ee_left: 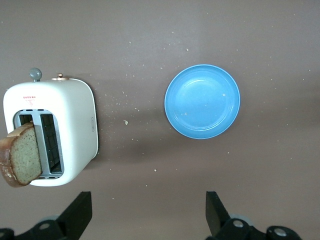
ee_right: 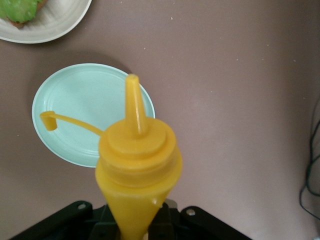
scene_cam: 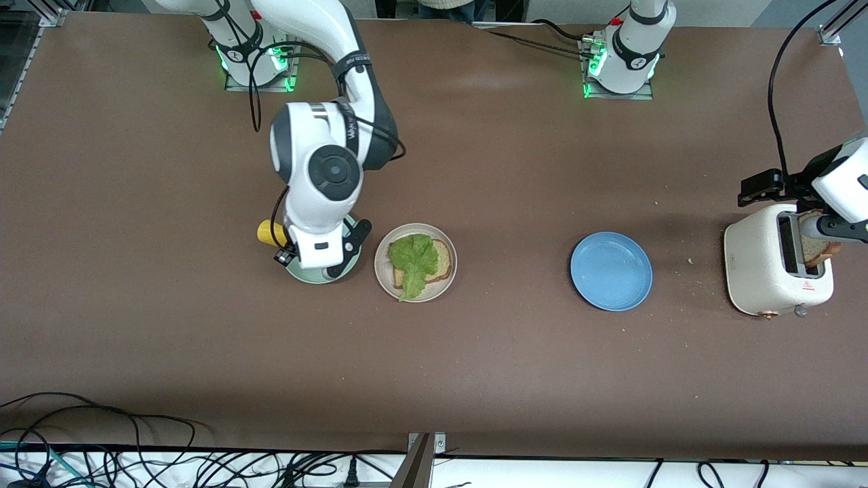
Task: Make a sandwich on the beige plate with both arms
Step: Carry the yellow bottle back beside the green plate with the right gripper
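Lettuce [scene_cam: 413, 261] droops past one bread slice [scene_cam: 437, 260] on the beige plate [scene_cam: 384, 271], mid-table. Just beside it, the right gripper [ee_right: 137, 225] pinches a yellow squeeze bottle [ee_right: 137, 165] over the mint plate [ee_right: 85, 115]. The left gripper [ee_left: 149, 212] hangs spread over bare table near the toaster [scene_cam: 759, 264], toast [ee_left: 22, 155] poking out; the blue plate [scene_cam: 611, 271] sits well apart.

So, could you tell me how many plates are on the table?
3: beige plate holding bread and lettuce, mint-green plate beside it under the right arm, blue plate toward the toaster.
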Motion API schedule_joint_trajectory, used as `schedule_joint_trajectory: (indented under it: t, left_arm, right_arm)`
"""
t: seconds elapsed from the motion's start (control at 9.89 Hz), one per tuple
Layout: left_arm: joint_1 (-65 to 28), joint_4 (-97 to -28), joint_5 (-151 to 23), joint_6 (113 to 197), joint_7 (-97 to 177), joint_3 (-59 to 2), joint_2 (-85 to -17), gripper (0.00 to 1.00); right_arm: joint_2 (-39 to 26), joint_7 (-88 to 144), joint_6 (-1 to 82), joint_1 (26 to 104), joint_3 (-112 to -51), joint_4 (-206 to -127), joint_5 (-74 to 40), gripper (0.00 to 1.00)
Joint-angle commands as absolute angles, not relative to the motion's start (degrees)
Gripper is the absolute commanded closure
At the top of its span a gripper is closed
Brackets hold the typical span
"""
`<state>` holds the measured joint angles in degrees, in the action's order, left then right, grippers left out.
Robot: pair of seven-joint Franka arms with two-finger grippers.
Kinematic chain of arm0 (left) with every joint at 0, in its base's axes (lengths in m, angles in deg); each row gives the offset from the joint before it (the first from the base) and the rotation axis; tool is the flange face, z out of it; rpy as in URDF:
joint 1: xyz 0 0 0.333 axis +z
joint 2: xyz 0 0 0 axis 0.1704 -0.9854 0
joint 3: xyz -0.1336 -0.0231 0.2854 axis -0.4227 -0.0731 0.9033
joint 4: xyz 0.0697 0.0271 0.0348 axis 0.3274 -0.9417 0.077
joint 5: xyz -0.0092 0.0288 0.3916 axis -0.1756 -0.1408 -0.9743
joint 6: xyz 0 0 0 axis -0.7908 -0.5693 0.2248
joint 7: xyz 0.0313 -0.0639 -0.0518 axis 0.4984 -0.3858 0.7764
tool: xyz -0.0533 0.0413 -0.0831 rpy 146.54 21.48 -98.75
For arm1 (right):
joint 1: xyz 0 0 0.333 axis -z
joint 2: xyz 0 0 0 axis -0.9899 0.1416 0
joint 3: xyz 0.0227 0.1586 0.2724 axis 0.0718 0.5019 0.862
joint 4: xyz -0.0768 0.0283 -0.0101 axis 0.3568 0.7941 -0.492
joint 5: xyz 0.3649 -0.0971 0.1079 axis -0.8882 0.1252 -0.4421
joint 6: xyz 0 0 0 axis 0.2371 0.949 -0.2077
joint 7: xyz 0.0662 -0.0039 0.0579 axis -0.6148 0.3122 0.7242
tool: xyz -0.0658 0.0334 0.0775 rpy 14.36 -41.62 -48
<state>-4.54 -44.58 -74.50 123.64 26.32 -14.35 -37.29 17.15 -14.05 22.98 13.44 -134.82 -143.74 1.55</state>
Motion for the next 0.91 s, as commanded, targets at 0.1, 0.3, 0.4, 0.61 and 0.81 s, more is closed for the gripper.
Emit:
schedule_joint_trajectory:
  t: [0.1, 0.3, 0.4, 0.61, 0.81]
  left_arm:
    - [-4.2, -43.1, -74.2, 123.5, 25.4, -14.6, -38.0, 0.00]
    - [-4.2, -43.1, -74.2, 123.5, 25.4, -14.6, -38.0, 0.00]
    - [-4.2, -43.1, -74.2, 123.5, 25.4, -14.5, -38.0, 0.00]
    - [-4.2, -43.1, -74.2, 123.5, 25.5, -14.5, -38.0, 0.00]
    - [-4.2, -43.1, -74.2, 123.5, 25.5, -14.5, -38.0, 0.00]
  right_arm:
    - [16.1, -23.5, 18.9, 15.5, -140.5, -143.5, -8.8, 1.00]
    - [14.7, -25.6, 17.6, 17.3, -141.5, -143.5, -12.1, 1.00]
    - [14.5, -26.9, 16.9, 18.1, -141.8, -143.5, -14.2, 1.00]
    - [14.5, -28.1, 15.6, 21.1, -141.6, -143.1, -17.8, 1.00]
    - [10.4, -31.4, 15.1, 27.9, -136.1, -143.2, -20.6, 1.00]
